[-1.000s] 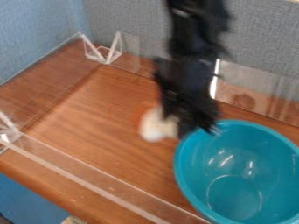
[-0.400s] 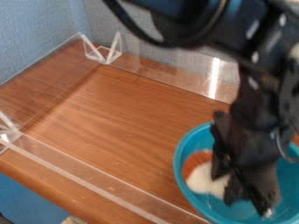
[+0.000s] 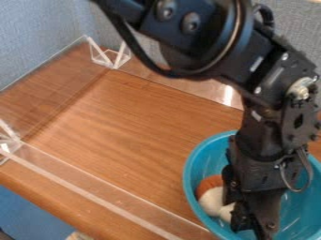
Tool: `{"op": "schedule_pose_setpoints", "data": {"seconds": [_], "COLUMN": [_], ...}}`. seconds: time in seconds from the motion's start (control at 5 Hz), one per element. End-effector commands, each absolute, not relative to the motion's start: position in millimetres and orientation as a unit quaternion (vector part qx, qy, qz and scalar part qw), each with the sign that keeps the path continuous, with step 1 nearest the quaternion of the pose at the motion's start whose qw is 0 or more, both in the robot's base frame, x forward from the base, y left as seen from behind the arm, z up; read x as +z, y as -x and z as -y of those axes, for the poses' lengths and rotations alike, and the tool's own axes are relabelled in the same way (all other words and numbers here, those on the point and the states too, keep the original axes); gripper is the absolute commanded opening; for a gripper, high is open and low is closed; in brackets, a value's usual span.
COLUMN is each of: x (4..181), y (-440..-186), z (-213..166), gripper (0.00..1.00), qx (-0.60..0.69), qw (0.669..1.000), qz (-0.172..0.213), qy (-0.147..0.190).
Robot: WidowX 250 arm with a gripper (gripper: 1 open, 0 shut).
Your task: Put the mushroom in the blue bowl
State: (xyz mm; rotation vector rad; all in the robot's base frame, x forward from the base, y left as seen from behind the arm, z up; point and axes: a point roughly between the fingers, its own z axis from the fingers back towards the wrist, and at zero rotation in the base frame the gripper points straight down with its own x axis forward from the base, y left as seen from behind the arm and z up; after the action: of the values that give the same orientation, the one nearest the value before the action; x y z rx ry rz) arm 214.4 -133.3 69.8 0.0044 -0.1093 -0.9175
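Observation:
The blue bowl (image 3: 201, 167) stands at the lower right of the wooden table, and the black arm covers most of it. My gripper (image 3: 238, 214) points straight down into the bowl. Its jaws are shut on the mushroom (image 3: 213, 198), a small cream lump with a tan-orange end, which pokes out to the left of the fingers (image 3: 254, 221). The mushroom is low inside the bowl, near its left inner wall. I cannot tell whether it touches the bottom.
The wooden table (image 3: 113, 112) is fenced by low clear acrylic walls, with brackets at the back left (image 3: 113, 54) and the front left (image 3: 10, 145). A blue wall stands behind. The arm's bulk (image 3: 201, 37) hangs over the right half.
The gripper carried the mushroom from above the table beside the bowl to the right and down into the bowl. Its wrist rolled on the way.

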Motion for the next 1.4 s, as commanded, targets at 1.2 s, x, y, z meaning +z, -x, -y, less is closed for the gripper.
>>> {"op": "schedule_pose_setpoints", "data": {"seconds": [1.2], "x": [75.6], "y": [-230], "z": [135], "gripper": [1.0], "qx": [-0.384], "qw": [0.92], "qz": [0.079], "qy": [0.025]}}
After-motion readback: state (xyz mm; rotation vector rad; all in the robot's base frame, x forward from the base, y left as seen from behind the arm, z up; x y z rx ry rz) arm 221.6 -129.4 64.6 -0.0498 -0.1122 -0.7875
